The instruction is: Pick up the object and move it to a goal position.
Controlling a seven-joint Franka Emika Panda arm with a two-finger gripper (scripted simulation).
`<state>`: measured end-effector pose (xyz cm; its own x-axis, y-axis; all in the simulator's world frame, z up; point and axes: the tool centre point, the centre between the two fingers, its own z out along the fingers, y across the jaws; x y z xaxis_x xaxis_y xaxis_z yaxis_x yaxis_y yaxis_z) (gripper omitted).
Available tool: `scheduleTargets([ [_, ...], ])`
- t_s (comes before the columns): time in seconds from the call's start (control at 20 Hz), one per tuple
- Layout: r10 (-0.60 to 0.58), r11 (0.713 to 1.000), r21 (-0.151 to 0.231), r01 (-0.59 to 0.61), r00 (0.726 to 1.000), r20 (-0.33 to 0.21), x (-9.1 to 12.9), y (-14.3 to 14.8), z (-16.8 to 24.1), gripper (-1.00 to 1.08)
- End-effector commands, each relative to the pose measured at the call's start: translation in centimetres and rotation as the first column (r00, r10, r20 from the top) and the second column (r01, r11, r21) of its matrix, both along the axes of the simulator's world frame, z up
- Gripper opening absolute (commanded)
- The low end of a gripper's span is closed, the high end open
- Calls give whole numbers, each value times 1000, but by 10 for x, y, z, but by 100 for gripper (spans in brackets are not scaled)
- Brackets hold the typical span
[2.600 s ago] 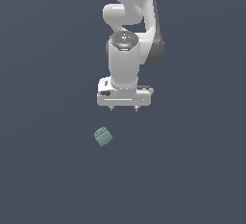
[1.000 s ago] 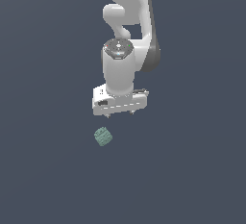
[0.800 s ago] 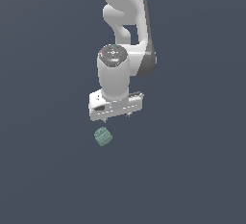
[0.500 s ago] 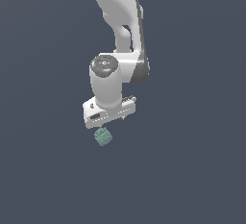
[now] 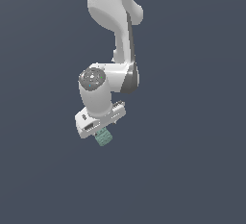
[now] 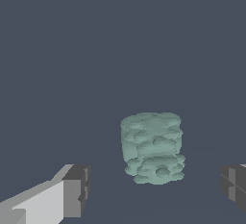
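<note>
Both renders are evenly and softly lit, with no cast shadows on the flat slate-blue ground (image 5: 192, 170). The glossy white robot arm (image 5: 108, 6) shades gently to grey along the exterior view's right, so light seems to come from the left. No glare or edge distortion. The small pale teal-green ridged block (image 6: 152, 147) looks slightly soft (low-resolution rendering), its dimples faintly shaded.

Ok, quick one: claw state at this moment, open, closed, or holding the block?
Claw: open, holding nothing. The teal block sits in the gap between its fingers, with space on both sides.
</note>
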<state>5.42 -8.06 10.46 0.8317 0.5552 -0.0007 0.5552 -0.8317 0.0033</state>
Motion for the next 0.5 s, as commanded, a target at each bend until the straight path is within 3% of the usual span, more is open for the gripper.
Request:
scheduleTargets([
  [0.0, 35, 999, 1, -35, 999, 0, 2, -6, -6, 100],
  [0.45, 89, 996, 3, -89, 996, -1, 4, -16, -15, 100],
])
